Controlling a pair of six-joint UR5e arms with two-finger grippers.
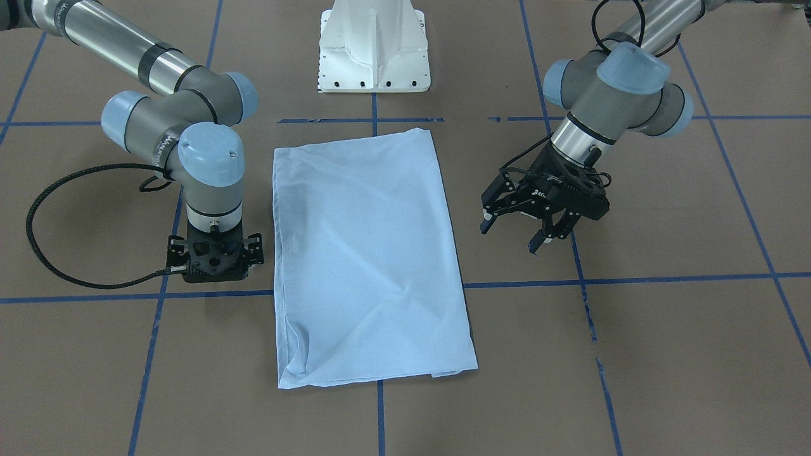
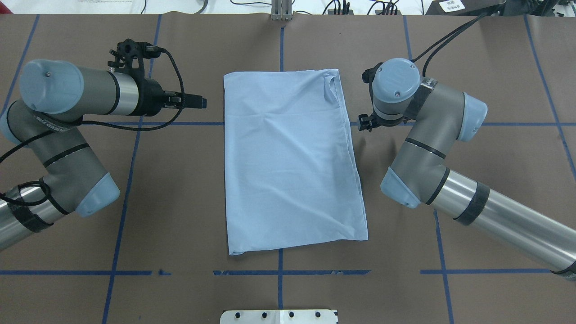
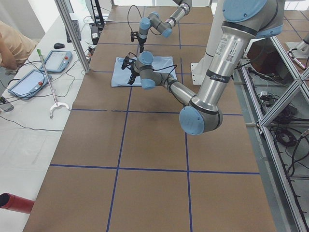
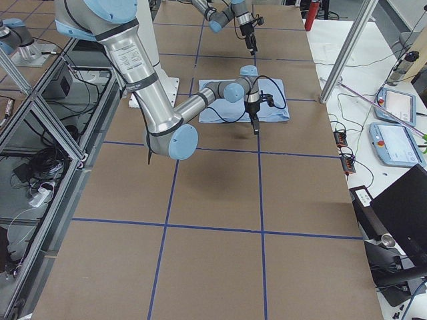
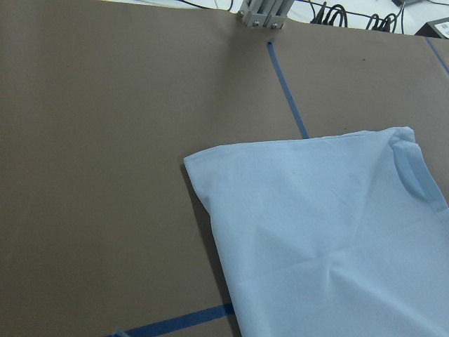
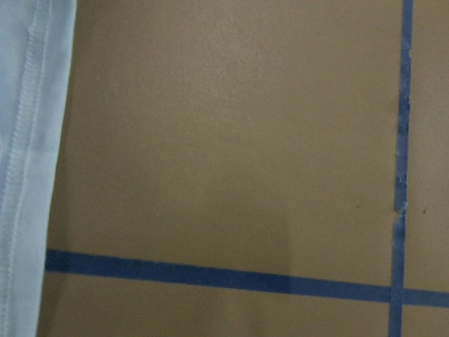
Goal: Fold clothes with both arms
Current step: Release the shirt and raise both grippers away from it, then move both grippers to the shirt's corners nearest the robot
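My left pincer (image 1: 512,233) hangs wide open and empty beside the T-shirt (image 1: 367,253), my right pincer (image 1: 214,258) too; thin, limp cloth, I judge, best pinched at its corners.

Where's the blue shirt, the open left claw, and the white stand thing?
T-shirt (image 1: 367,253), exterior front-facing view, middle of the folded fabric.
left gripper (image 1: 510,237), exterior front-facing view, midway between its open jaws.
white pedestal base (image 1: 374,57), exterior front-facing view, middle of its body.

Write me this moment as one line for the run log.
T-shirt: folded rectangle, flat on table | left gripper: open, off shirt | right gripper: open, off shirt
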